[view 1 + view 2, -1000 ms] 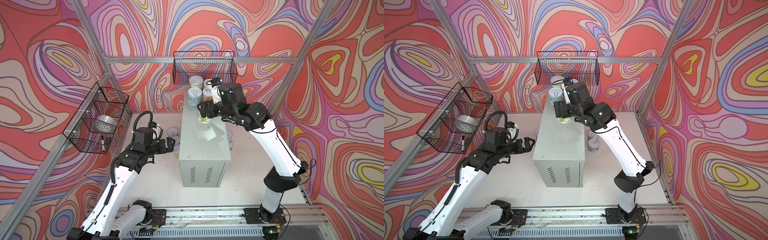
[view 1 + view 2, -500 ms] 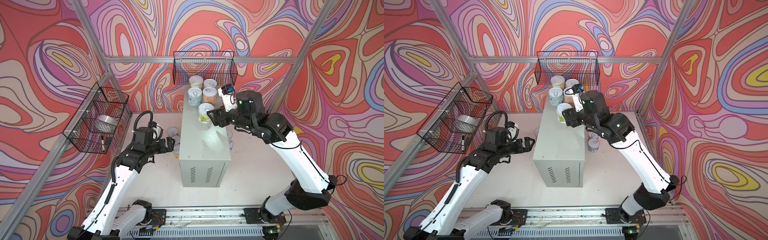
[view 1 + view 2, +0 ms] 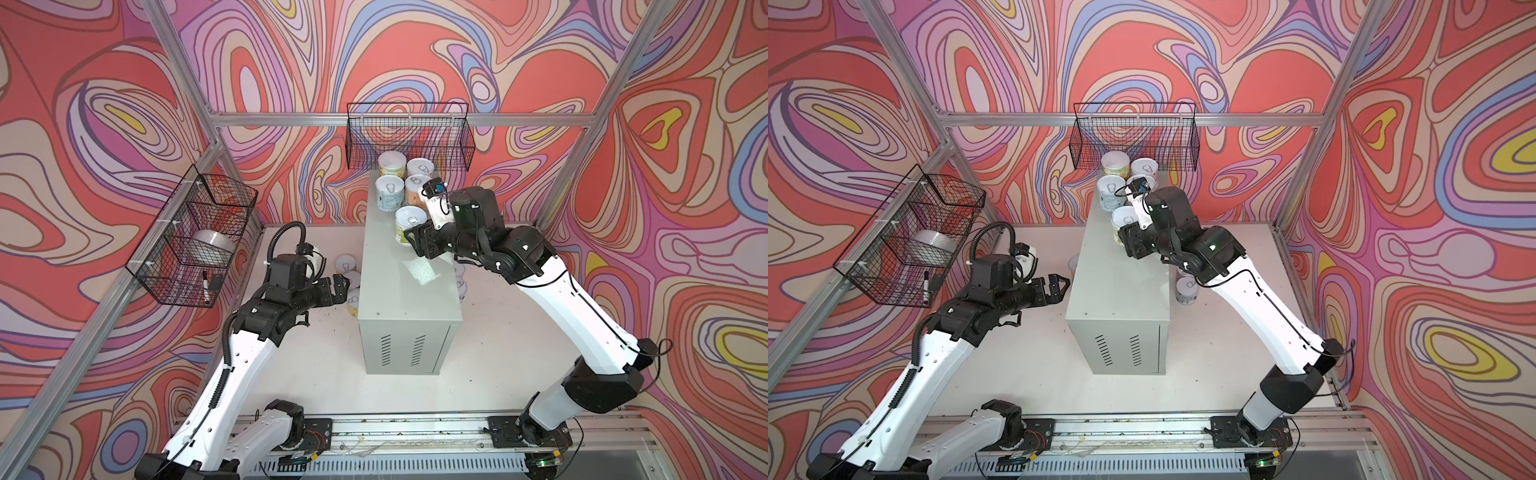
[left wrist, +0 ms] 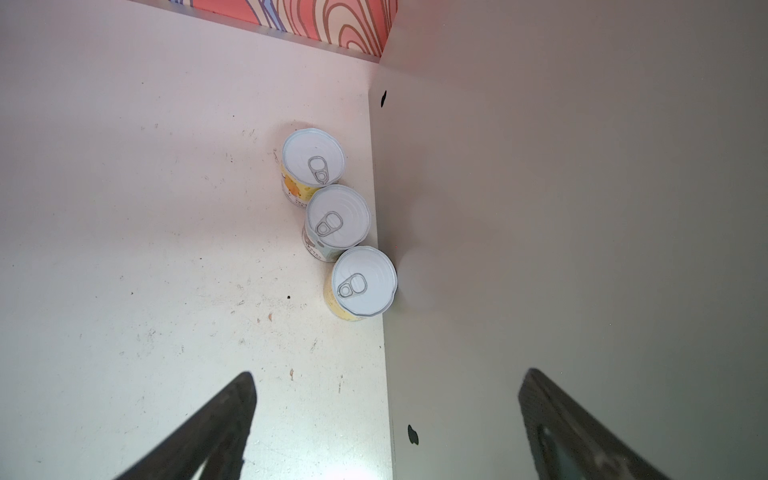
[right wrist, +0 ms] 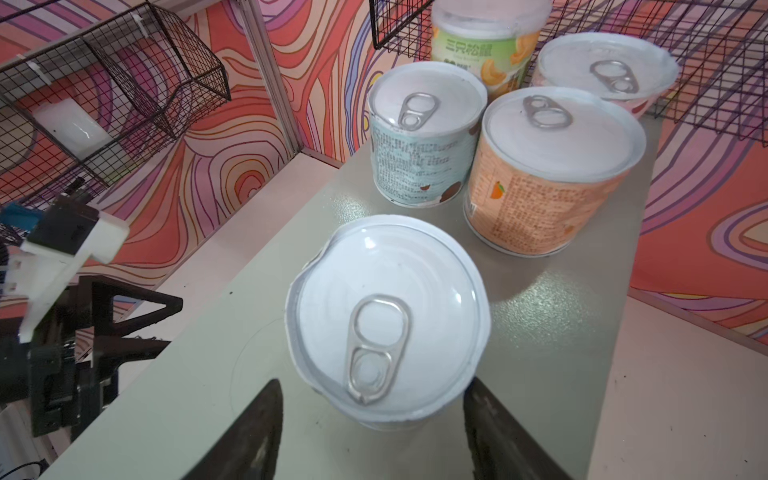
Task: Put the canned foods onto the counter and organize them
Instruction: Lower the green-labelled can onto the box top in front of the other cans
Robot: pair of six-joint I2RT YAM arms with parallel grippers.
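**Right arm** (image 3: 582, 316): extends over the grey worktop (image 3: 399, 291). The right jaws stand part-open, spread to about one can's width. The near can (image 5: 386, 324) stands upright on the grey worktop directly ahead of the right jaws, with its near edge between the two fingertips (image 5: 266, 407). A strip of worktop shows between one fingertip and the can wall. At the other fingertip, contact cannot be determined.

Beyond the near can, four more cans stand upright in two pairs:
- The blue can (image 5: 426, 137) and orange can (image 5: 552, 166) stand side by side.
- The green can (image 5: 486, 45) and pink can (image 5: 606, 70) stand behind them, under the wire basket (image 3: 374, 137).

**Left arm** (image 3: 249, 353): the left jaws stand wide and empty above the white worktop (image 4: 145, 208), beside the grey worktop's side wall. In the wrist view, one of the fingers (image 4: 224, 424) lies over the white worktop and the other over the side wall. Three cans (image 4: 338, 218) stand upright on the white worktop ahead of the left jaws. They form a close row along that wall.

Further cans (image 3: 1187, 291) stand on the white worktop below the right arm. They are partly hidden, so their count cannot be determined.
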